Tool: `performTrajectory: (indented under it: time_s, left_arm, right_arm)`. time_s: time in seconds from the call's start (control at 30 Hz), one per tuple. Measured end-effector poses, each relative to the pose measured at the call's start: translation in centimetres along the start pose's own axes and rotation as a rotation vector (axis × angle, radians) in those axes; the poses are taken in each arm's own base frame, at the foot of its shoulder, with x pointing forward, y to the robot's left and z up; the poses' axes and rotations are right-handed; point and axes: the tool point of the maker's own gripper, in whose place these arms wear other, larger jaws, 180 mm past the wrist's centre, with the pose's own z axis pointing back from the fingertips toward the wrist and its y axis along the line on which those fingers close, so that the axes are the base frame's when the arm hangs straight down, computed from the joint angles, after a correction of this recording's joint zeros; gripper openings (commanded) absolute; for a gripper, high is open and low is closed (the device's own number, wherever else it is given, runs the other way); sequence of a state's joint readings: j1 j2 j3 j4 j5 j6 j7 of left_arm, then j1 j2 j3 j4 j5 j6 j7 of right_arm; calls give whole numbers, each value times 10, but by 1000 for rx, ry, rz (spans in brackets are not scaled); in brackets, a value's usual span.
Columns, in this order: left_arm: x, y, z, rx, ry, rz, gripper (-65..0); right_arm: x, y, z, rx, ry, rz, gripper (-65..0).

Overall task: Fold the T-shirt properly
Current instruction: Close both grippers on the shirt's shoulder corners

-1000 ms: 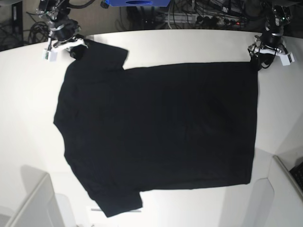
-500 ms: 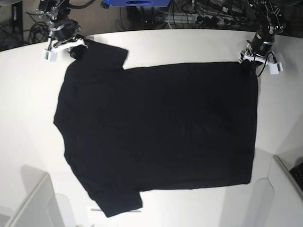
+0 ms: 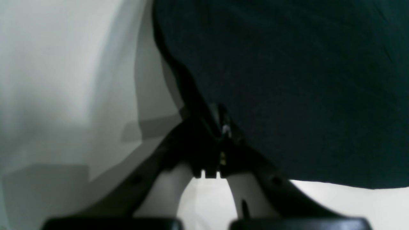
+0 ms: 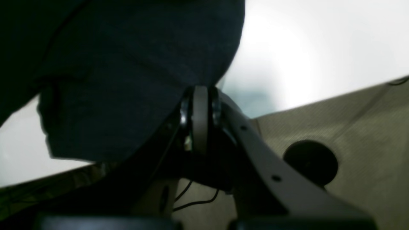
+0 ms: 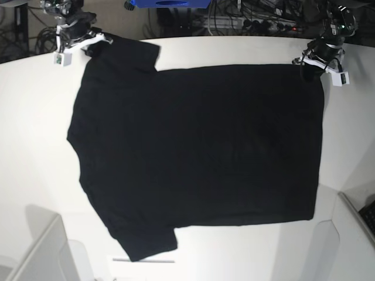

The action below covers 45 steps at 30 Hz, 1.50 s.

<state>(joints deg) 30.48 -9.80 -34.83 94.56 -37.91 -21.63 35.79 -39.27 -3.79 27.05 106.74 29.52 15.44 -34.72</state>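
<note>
Your left gripper [image 3: 220, 140] has its jaws pressed together on the hem edge of the T-shirt [image 5: 199, 158], at the far right corner of the tabletop [image 5: 35, 117] in the base view; in the left wrist view you see the two dark jaws meeting with a thin fold of black cloth running down between them, and pale tabletop to the left and below. Your right gripper [image 4: 199, 105] has its jaws closed too, pinching the sleeve end of the T-shirt at the far left corner of the tabletop; the right wrist view shows the jaws met around a pale strip with dark cloth bunched above and to the left of them.

The T-shirt lies spread flat, plain black side up, across the middle of the tabletop, its hem toward the right edge and its sleeves toward the left; one sleeve reaches the near edge, the other the far left corner.

Only the base view gives you the whole garment and both arms at once; only the wrist views show the cloth caught in the jaws; the right wrist view alone shows a woven beige surface [image 4: 367, 134] beyond the tabletop's edge with a round black object [image 4: 310, 163] on it; the base view alone shows a blue object [image 5: 170, 3] behind the far edge.
</note>
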Motion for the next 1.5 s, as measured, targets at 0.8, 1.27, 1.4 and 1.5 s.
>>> performTrajectory:
  time_s: [0.8, 1.27, 1.4, 1.5]
  left_arm:
    - [2, -16, 34, -13, -2, -99, -650]
    - [31, -46, 31, -101, -110, -27, -650]
    - [40, -43, 28, -86, -137, 50, -650]
    - [49, -44, 26, -91, -160, 74, -650]
  right_arm:
    - [48, 24, 11, 46, -130, 57, -650]
    - [72, 34, 5, 67, -185, 65, -650]
    - [85, 39, 2, 80, -216, 68, -650]
    - [93, 43, 1, 89, -232, 69, -650]
